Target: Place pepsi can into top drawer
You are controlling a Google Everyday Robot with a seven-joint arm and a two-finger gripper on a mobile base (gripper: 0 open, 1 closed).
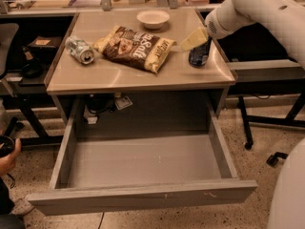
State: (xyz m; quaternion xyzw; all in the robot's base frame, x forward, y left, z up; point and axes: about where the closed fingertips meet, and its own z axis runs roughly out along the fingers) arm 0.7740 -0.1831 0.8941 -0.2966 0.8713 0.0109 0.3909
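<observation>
The pepsi can [198, 56] stands upright near the right edge of the table [143, 75], about midway between the table's front and back edges; its long axis is vertical, its base is on the tan top and its upper end points straight up into the gripper [196, 41], which covers the can's top; light markings show on the dark blue side turned toward the table's front; the gripper sits on the upper part of the can, a pale yellowish part of it jutting toward the table's middle; whether it is clamped on the can or merely around it cannot be told; the white arm [257, 8] comes in from beyond the table's right rear corner and slopes down and inward to the can; the top drawer [143, 194] is open, out past the table's front edge; toward the table's middle lies a chip bag [138, 46], flat; near the table's left edge a silver can [79, 50] lies on its side; a white bowl [152, 18] sits near the table's back edge.
</observation>
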